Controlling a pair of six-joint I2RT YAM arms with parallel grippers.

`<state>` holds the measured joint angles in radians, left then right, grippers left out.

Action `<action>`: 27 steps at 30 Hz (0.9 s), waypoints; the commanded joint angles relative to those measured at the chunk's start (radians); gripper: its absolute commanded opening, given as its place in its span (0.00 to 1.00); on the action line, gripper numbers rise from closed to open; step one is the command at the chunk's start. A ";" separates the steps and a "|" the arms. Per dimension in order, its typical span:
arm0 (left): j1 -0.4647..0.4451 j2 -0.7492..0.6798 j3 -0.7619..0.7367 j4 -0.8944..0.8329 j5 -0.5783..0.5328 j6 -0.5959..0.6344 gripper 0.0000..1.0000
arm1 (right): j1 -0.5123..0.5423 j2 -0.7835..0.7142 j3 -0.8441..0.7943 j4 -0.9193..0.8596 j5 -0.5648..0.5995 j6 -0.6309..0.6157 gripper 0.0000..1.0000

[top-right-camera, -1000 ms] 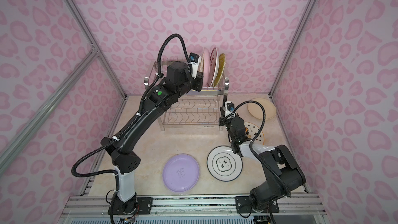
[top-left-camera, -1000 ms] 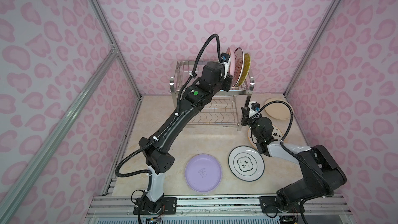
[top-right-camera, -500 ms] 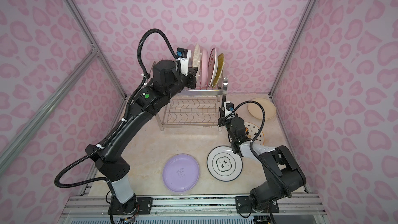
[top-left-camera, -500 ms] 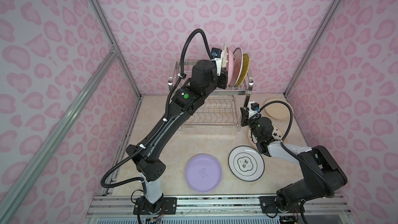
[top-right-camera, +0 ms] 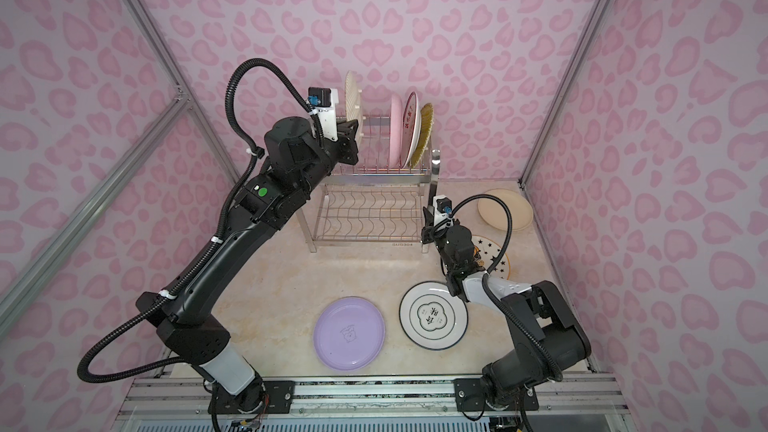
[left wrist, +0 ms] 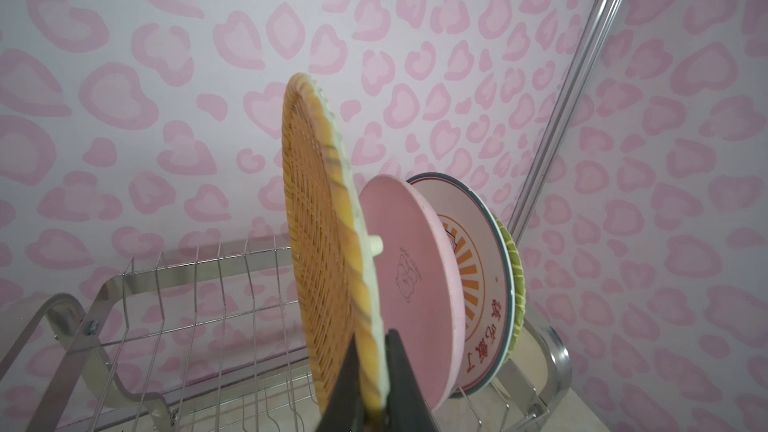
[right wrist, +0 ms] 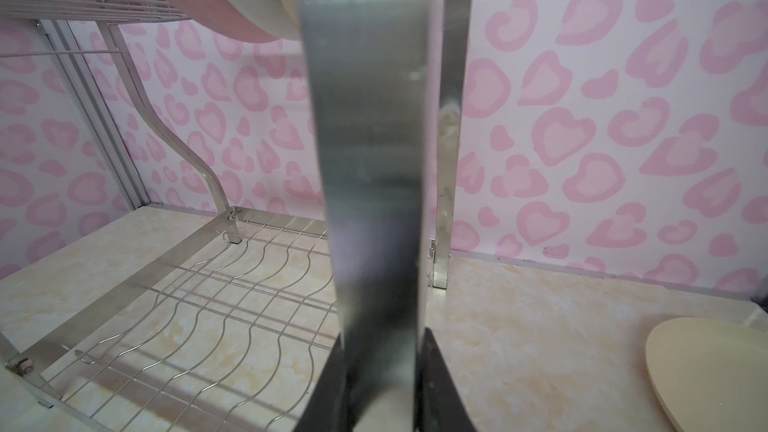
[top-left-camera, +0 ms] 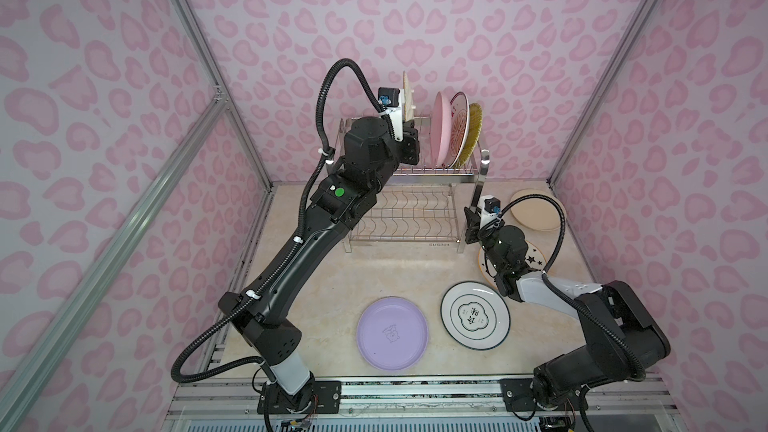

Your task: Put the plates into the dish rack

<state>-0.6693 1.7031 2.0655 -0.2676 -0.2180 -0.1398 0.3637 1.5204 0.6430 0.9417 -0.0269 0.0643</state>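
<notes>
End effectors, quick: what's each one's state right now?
Left end effector: closed on the orange woven-look plate, held upright.
Right end effector: closed on a leg of the dish rack.

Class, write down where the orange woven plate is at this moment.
In both top views the orange woven plate stands on edge in the left gripper, above the dish rack's upper tier, left of the pink plate and apart from it.
</notes>
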 commanded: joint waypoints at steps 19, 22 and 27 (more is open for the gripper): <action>0.050 0.117 0.050 0.008 0.140 -0.043 0.04 | -0.008 -0.001 0.005 0.077 -0.018 0.062 0.17; 0.050 0.126 0.050 0.002 0.130 -0.038 0.04 | -0.008 0.003 0.007 0.077 -0.019 0.063 0.16; 0.050 0.139 0.050 -0.009 0.118 -0.031 0.04 | -0.009 0.004 0.007 0.078 -0.019 0.064 0.17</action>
<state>-0.6220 1.8332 2.0983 -0.3145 -0.0868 -0.1886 0.3557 1.5200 0.6434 0.9398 -0.0437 0.0685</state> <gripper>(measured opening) 0.103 0.196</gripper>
